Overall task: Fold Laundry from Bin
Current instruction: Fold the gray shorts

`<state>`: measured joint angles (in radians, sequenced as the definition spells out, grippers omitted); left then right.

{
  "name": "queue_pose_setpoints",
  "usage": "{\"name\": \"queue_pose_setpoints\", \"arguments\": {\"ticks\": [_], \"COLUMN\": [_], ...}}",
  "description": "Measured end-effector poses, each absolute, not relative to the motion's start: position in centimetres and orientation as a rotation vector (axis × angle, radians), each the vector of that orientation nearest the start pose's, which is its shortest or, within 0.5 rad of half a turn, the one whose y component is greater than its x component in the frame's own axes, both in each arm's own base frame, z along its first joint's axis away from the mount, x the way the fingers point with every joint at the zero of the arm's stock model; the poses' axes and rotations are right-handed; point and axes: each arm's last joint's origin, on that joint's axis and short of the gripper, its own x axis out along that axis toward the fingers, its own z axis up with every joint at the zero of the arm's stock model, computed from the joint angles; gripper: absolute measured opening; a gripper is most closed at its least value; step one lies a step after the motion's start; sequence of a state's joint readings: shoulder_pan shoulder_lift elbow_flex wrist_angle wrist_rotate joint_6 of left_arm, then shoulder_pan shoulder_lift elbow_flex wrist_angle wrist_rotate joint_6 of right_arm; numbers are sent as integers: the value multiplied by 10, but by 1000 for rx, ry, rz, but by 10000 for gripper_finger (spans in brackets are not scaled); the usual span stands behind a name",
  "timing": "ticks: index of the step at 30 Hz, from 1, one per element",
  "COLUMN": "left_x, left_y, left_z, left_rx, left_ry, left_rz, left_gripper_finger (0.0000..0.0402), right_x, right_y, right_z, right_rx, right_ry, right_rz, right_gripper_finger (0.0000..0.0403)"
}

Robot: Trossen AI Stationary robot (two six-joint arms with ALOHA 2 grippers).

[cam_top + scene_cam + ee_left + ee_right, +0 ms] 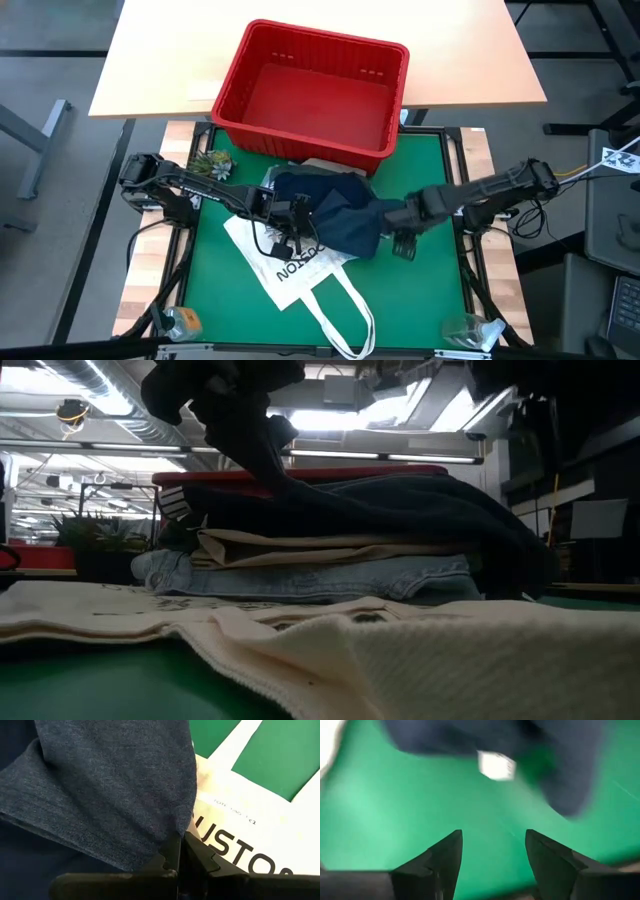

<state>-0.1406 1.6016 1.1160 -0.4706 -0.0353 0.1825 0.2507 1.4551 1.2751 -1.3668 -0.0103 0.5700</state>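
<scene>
Pincer left (180, 851): clamped on dark navy soft garment (335, 215), pinning it atop stack at surface centre for folding. Pincer right (492, 852): spread, empty, at three o'clock.

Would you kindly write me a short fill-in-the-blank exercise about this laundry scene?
1. The red bin holds ____ garments.
2. The left gripper is shut on the ____ cloth.
3. The right gripper is ____ above the green mat.
4. The white bag reads ____.

Missing: no; navy; open; HOUSTON
</scene>
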Motion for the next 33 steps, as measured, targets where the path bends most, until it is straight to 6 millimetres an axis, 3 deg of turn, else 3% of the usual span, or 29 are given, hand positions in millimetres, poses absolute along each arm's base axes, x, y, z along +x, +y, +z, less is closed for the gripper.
{"name": "queue_pose_setpoints", "arguments": {"ticks": [7, 14, 19, 25, 33], "left_x": [326, 326, 326, 326, 326], "left_y": [-45, -45, -45, -45, -45], "left_z": [227, 227, 227, 228, 228], "left_rx": [252, 252, 252, 233, 213], "left_ry": [943, 942, 939, 933, 935], "left_rz": [-184, -184, -184, -174, -164], "left_gripper_finger": [4, 4, 4, 4, 4], "right_x": [247, 242, 245, 254, 257], "right_y": [118, 152, 165, 170, 170], "right_z": [265, 232, 203, 173, 159], "right_rx": [254, 62, -9, 41, 67], "right_ry": [1220, 1053, 1060, 1099, 1028], "right_rz": [-132, -203, -265, -389, -532], "right_gripper_finger": [218, 218, 218, 218, 218]}}
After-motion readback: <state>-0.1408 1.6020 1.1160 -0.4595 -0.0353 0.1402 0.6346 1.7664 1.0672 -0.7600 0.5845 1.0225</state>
